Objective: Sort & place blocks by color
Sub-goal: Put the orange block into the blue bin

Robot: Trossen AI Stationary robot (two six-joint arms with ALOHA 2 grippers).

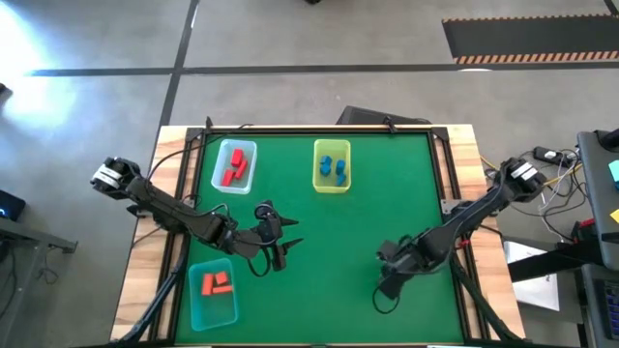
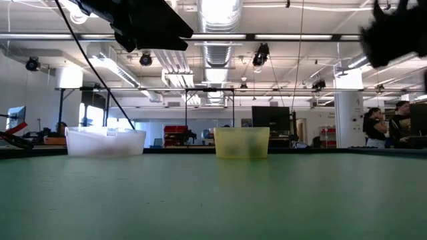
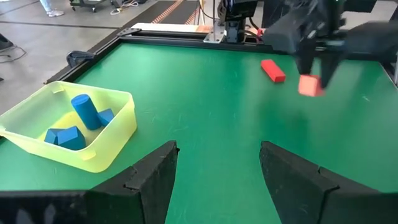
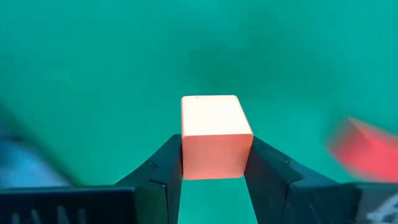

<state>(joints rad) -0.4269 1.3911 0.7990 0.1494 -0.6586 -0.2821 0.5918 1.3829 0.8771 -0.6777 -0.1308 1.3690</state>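
Observation:
My right gripper [image 1: 389, 275] hangs over the near right part of the green mat, shut on an orange-red cube [image 4: 216, 135], which also shows in the left wrist view [image 3: 310, 85]. A red bar block [image 3: 272, 70] lies flat on the mat close beside it. My left gripper [image 1: 277, 244] is open over the mat's near middle and holds nothing. Red blocks [image 1: 233, 169] lie in the pale blue tray [image 1: 235, 147]. Blue blocks [image 1: 332, 166] lie in the yellow-green tray [image 1: 331, 188], and orange-red blocks [image 1: 215, 283] in the teal tray [image 1: 215, 311]. My right gripper pinches the orange-red cube by two opposite side faces [image 4: 186, 158], one finger on each. The fingers [image 3: 314, 59] come at it from above, pointing down. The cube sits square between them and looks lifted clear of the mat.
The two far trays stand side by side near the mat's far edge, and the teal tray sits at the near left corner. A raised black frame [image 1: 319, 128] borders the mat. Open mat lies between the two grippers. People [image 2: 383, 127] stand in the room beyond.

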